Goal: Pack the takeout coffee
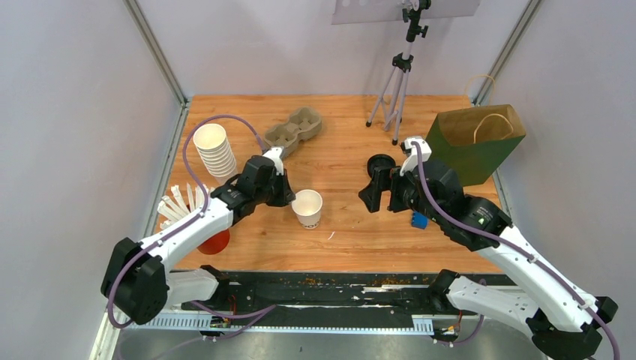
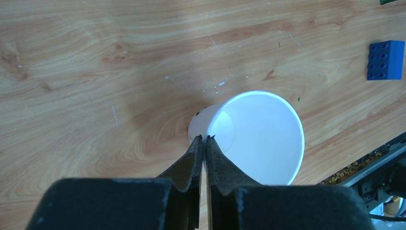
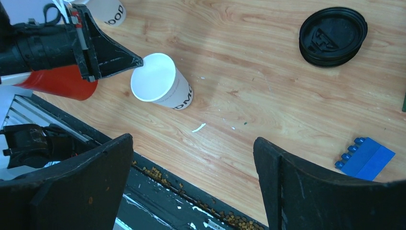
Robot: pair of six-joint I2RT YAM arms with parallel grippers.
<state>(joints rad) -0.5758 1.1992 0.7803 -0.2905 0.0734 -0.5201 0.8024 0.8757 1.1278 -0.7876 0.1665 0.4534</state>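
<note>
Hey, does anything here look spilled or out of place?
Yes. Brown crumbs lie scattered along the black rail at the near edge, like a spill. A blue plastic building brick sits on the wooden table, unrelated to coffee. A small white scrap lies beside the lidless white paper cup.

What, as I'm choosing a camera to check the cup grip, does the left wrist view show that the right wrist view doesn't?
Only the left wrist view shows the left gripper from close up, pinching the white cup by its rim, one finger inside and one outside. Only the right wrist view shows the stack of black lids, the red cup, the lettering on the white cup's side, and the right gripper, open. Both show the white cup, the blue brick and the wooden table.
</note>
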